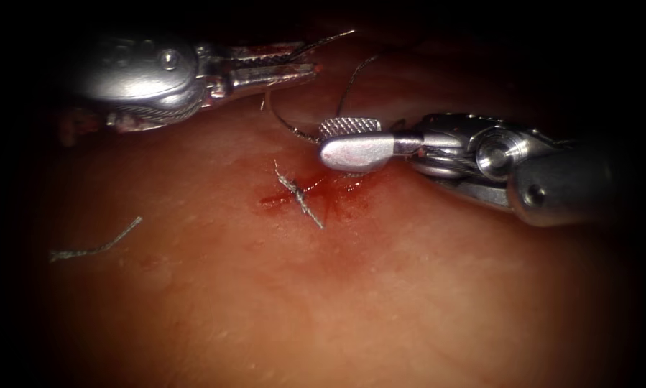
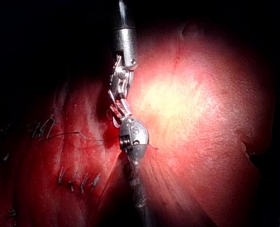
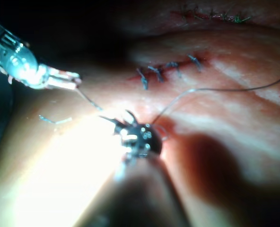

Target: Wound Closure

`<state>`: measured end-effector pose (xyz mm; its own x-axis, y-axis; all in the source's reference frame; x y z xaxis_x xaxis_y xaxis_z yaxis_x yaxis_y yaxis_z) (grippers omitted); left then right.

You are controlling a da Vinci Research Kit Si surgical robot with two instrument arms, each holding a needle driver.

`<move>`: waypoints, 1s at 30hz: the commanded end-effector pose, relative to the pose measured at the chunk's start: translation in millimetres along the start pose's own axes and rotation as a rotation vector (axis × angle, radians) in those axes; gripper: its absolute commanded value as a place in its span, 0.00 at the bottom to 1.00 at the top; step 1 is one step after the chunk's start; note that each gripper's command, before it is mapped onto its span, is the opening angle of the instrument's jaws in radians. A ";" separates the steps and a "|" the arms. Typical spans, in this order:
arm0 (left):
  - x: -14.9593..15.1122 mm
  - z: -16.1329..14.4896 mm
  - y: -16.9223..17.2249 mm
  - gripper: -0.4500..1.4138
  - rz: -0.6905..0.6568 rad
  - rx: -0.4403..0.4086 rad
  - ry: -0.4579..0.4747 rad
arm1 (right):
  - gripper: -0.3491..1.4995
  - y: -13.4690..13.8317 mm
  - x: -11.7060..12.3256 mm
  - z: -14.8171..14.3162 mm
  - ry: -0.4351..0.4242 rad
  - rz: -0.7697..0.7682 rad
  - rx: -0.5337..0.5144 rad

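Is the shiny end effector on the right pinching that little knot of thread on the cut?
No: in the endoscope view the right end effector sits above the knot, with its jaws parted and not touching it.

- The endoscope looks down at the tissue (image 1: 337,302) from above and in front, close in; the left tool (image 1: 294,63) enters at upper left of the frame, the right tool (image 1: 348,144) from the right.
- The left wrist view looks along its shaft, very near.
- The right wrist view does likewise.
- All three share the knotted stitch (image 1: 299,194) area and the thread (image 1: 279,115).
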<state>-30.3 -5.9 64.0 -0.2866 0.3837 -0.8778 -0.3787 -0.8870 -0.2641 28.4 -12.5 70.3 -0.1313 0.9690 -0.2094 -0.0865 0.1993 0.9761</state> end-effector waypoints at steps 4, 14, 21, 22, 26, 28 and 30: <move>-0.5 0.5 0.3 0.00 -0.001 0.000 0.000 | 0.29 0.4 -0.6 0.7 -0.014 -0.050 0.015; -0.3 0.2 0.1 0.00 -0.003 -0.004 0.001 | 0.00 1.5 -1.9 0.6 -0.105 -0.165 0.068; 0.4 0.1 -0.3 0.62 -0.144 -0.071 0.005 | 0.00 2.1 0.3 -0.8 -0.141 -0.331 0.064; 0.4 0.0 -0.3 0.71 -0.172 -0.098 -0.007 | 0.00 2.3 0.6 -1.1 -0.160 -0.371 0.060; 0.3 -0.3 0.4 0.80 -0.210 -0.218 -0.083 | 0.00 2.5 1.3 -1.7 -0.239 -0.522 0.054; 0.3 -0.9 1.0 0.80 -0.196 -0.318 -0.107 | 0.00 2.5 1.6 -1.9 -0.292 -0.629 0.090; 0.2 -1.1 1.3 0.80 -0.189 -0.351 -0.110 | 0.00 2.5 1.6 -1.9 -0.306 -0.653 0.102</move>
<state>-29.3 -7.1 62.4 -0.3480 0.5504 -0.7589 -0.0872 -0.8250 -0.5584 25.5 -10.6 71.6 0.2059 0.6244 -0.7535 0.0565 0.7611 0.6462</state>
